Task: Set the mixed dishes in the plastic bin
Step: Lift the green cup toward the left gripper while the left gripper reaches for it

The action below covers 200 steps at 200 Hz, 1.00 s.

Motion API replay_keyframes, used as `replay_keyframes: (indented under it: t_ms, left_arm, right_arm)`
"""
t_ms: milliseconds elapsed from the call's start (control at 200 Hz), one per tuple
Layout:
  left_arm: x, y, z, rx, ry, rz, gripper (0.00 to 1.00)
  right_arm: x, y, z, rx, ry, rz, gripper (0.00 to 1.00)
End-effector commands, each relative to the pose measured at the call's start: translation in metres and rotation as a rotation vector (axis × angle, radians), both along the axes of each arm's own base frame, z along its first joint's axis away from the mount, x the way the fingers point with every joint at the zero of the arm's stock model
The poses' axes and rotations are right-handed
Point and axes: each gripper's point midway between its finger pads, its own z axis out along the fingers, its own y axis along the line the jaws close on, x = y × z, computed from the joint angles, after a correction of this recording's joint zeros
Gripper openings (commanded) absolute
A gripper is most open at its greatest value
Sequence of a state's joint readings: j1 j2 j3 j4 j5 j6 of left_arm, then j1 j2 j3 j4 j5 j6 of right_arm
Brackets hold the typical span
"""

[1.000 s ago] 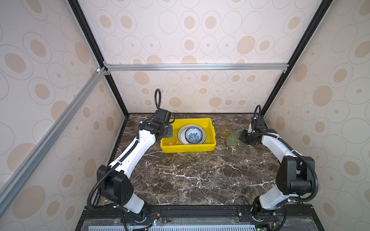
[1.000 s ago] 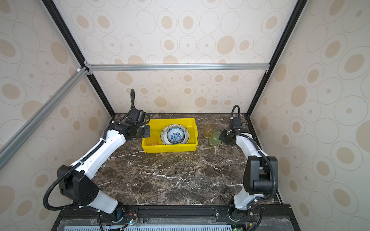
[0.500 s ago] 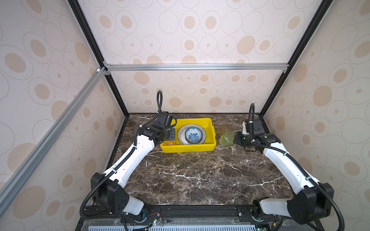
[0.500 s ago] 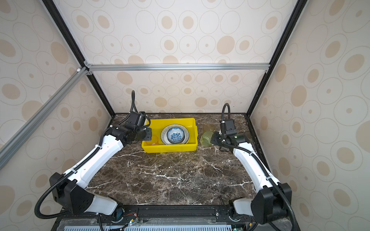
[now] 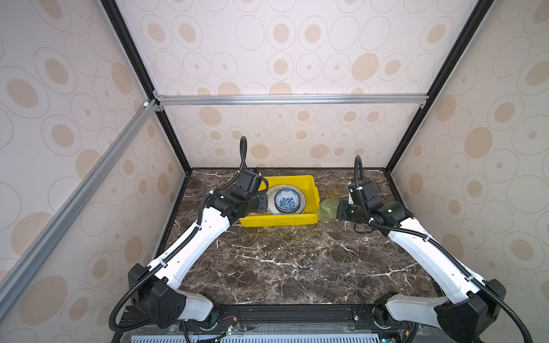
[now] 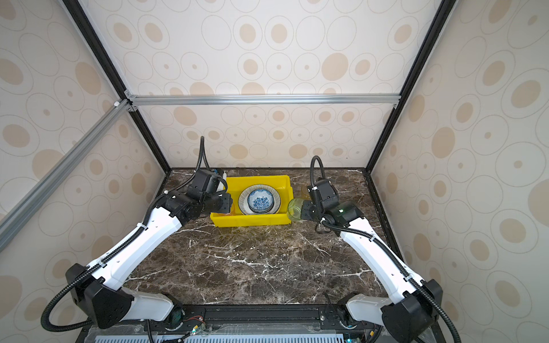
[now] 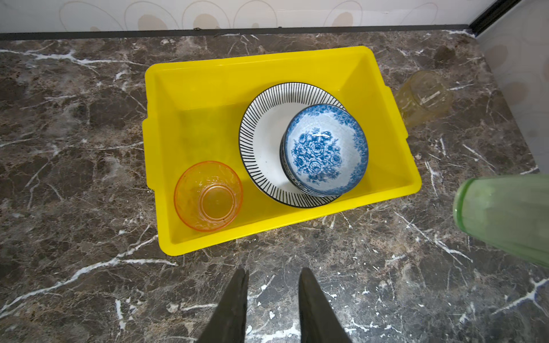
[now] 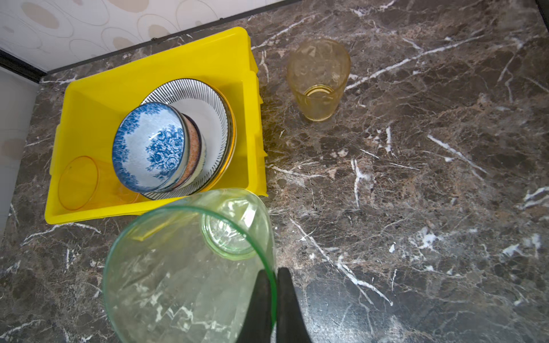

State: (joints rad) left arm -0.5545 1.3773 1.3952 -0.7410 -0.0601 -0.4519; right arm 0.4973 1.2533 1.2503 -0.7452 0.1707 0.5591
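Marble tabletop (image 5: 282, 261), spotted-wallpaper walls. Yellow bin (image 5: 279, 220) at back held 1 striped plate (image 7: 261, 133), blue-floral bowl (image 7: 323, 148) topping stack, 1 orange cup (image 7: 208, 196). 1 amber cup (image 8: 319, 80) outside. Right gripper (image 8: 274, 279) pinched green cup (image 8: 184, 267) rim beside bin; left gripper (image 7: 271, 274) parted, empty.

The plastic bin (image 7: 252, 74) is seen as smooth, glossy yellow plastic. The surface (image 7: 74, 133) is finished like polished dark marble (white-veined, faintly reflective). The green cup (image 8: 178, 267), amber cup (image 8: 319, 74) and orange cup (image 7: 208, 196) are made of clear tinted material; the floral bowl (image 7: 323, 148) and striped plate (image 7: 261, 142) are glazed and shiny.
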Motion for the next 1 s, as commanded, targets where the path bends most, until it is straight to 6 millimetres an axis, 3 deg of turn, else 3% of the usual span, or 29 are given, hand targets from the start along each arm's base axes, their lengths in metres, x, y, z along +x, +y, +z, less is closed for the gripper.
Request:
replay_keyframes:
  t_ms: [0, 165, 435, 996]
  left_arm:
    - [-0.008, -0.009, 0.024, -0.07, -0.051, -0.016, 0.3]
    - [-0.018, -0.023, 0.033, -0.131, -0.065, -0.052, 0.3]
    - [-0.033, -0.046, 0.048, -0.199, -0.086, -0.12, 0.3]
    - [-0.031, -0.068, 0.039, -0.181, -0.064, -0.163, 0.31]
  right_arm:
    - [0.005, 0.014, 0.017, -0.008, -0.042, 0.003, 0.0]
    - [0.006, 0.05, 0.028, -0.014, -0.076, 0.076, 0.0]
    - [0.013, 0.1, 0.028, -0.034, -0.08, 0.166, 0.0]
    - [0.012, 0.139, 0.036, -0.08, -0.115, 0.228, 0.0]
